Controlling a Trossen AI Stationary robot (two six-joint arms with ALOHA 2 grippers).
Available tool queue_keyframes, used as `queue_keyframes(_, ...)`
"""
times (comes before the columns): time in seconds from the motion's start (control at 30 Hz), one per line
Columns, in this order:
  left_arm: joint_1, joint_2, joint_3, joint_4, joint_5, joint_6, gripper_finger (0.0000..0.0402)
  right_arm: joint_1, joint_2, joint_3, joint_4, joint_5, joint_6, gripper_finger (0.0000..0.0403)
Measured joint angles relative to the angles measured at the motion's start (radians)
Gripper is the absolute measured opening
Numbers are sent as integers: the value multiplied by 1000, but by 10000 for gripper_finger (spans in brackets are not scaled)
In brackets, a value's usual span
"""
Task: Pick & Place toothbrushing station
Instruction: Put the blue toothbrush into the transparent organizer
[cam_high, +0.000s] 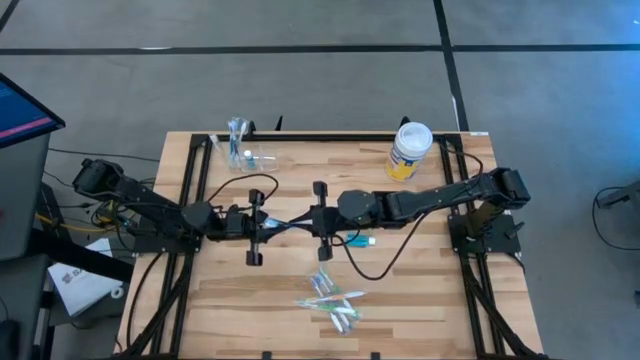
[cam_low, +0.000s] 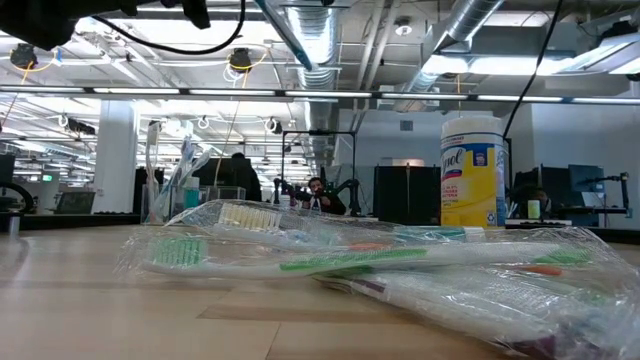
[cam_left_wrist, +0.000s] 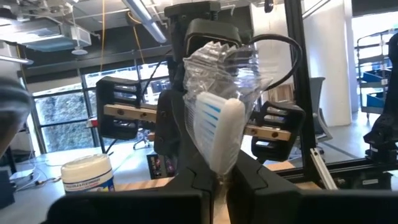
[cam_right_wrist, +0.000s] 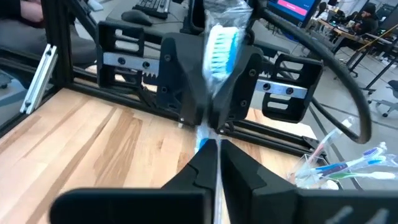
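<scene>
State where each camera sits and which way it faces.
High: overhead, facing down; both arms, left end effector meeting right end effector.
Low: table height, facing across bagged toothbrushes; arm edge at top.
Left wrist: faces right arm; own fingers pinch wrapped toothbrush.
Right wrist: faces left arm; own fingers.
Both wrist views share that toothbrush.

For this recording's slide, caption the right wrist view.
Both grippers, right gripper and left gripper, pinch one wrapped blue toothbrush between them above the table.
</scene>
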Motion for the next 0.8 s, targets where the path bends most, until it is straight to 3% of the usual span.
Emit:
queue_keyframes(0.33, 0, -2, 0, -55, -64, 2, 6, -19, -18, -2, -39, 1, 2, 108)
queue_keyframes(0.57, 10, -74, 1, -161, -148, 22, 6, -24, -100, 0, -170, 4, 55, 104)
queue_keyframes(0.8, 102, -205, 1, -339, -273, 12, 6, -7, -105, 0, -261, 1, 113, 87)
